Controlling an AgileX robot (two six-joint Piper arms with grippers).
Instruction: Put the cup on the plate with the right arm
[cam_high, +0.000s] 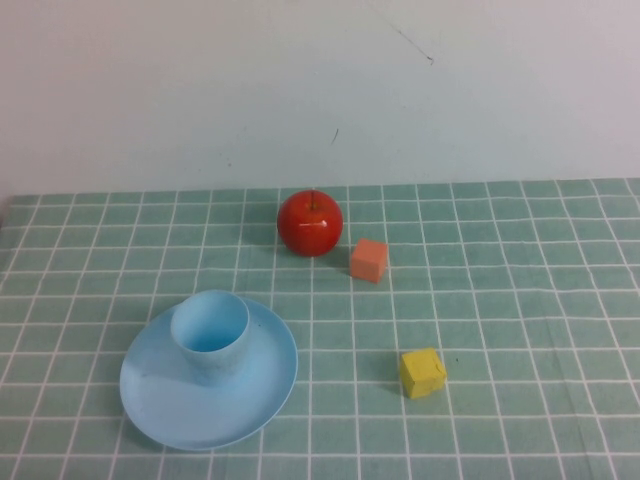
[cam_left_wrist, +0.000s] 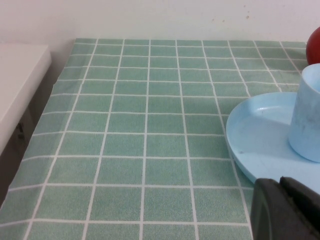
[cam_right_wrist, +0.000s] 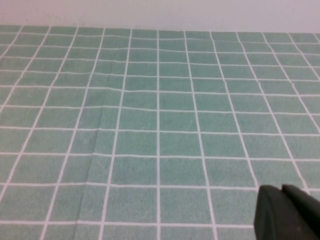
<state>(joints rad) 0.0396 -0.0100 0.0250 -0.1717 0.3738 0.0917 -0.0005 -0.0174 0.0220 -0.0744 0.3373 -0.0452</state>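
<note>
My right jaws (cam_right_wrist: 287, 212) show only as a dark tip at the corner of the right wrist view, low over bare green-checked cloth on the desk (cam_right_wrist: 150, 125); whether they are released or clenched I cannot tell. My left jaws (cam_left_wrist: 285, 210) show the same way, a black tip just beside the near rim of the plate (cam_left_wrist: 260, 135); their state I cannot tell either. Neither arm appears in the high view. The cup (cam_high: 210, 335) stands upright on the plate (cam_high: 165, 400), mouth up, set toward the plate's far side, nothing gripping it. Beyond the plate, toward the wall, sits a red apple (cam_high: 310, 222), with an orange block (cam_high: 369, 260) just beside it on its right. A yellow block (cam_high: 422, 372) lies well to the right of the plate, apart from everything else.
</note>
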